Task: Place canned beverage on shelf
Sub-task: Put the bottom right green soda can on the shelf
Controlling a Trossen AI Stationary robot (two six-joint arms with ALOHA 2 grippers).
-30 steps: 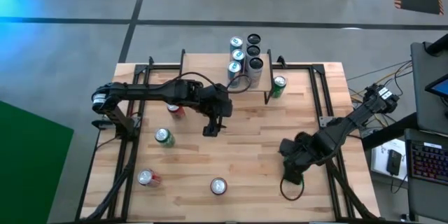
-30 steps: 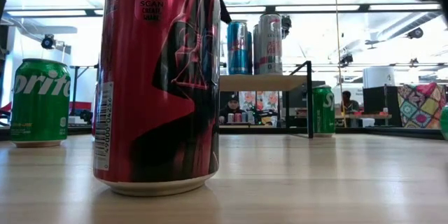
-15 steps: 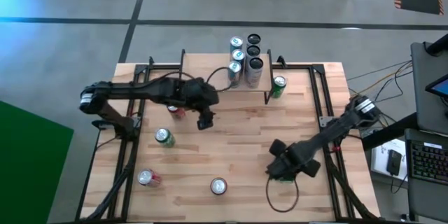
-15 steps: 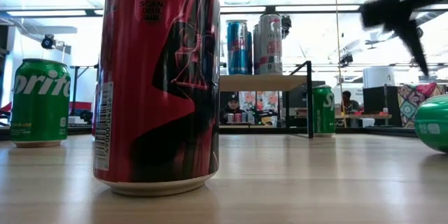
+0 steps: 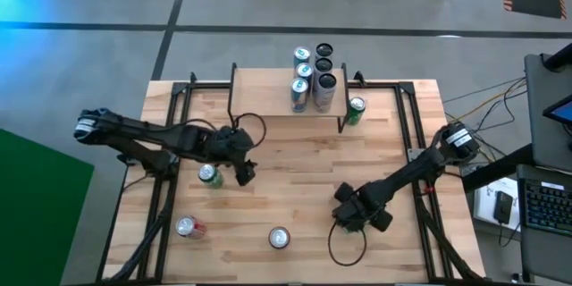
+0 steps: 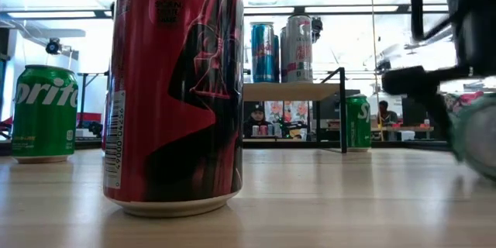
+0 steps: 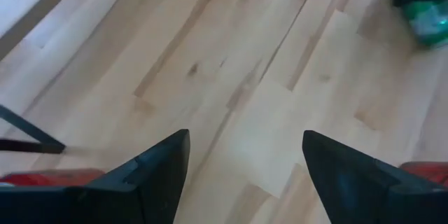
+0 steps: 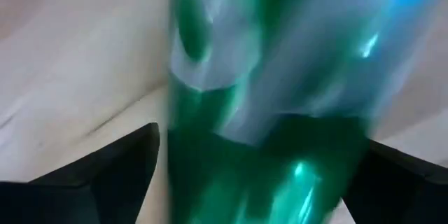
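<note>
The shelf (image 5: 286, 100) stands at the table's far side with several cans (image 5: 308, 76) on its top. Another green can (image 5: 356, 110) stands on the table beside it. My right gripper (image 5: 353, 217) points down, open, at the near right, with a finger on each side of a green can (image 8: 266, 112) that lies on its side. My left gripper (image 5: 243, 175) is open over bare wood left of centre, just right of an upright green can (image 5: 209, 175). Two red cans (image 5: 186, 227) (image 5: 279, 238) stand near the front edge. My right gripper comes at the lying green can from above, its fingers (image 8: 119, 168) standing on either side of the can's round wall (image 8: 210, 133). The picture is blurred, and I cannot tell whether they touch it. The can lies on the table.
Black frame rails (image 5: 161, 206) run along the table's left and right sides. A loose cable loop (image 5: 344, 248) lies by the right gripper. In the low view the near red can (image 6: 174, 85) fills the left foreground. Bare wood (image 5: 295, 170) lies at the table's centre.
My left gripper has drawn back from in front of the shelf toward the table's left and near edge, sinking and rolling. My right gripper has come down and a little toward the left, rolling about a quarter turn, onto the lying green can.
</note>
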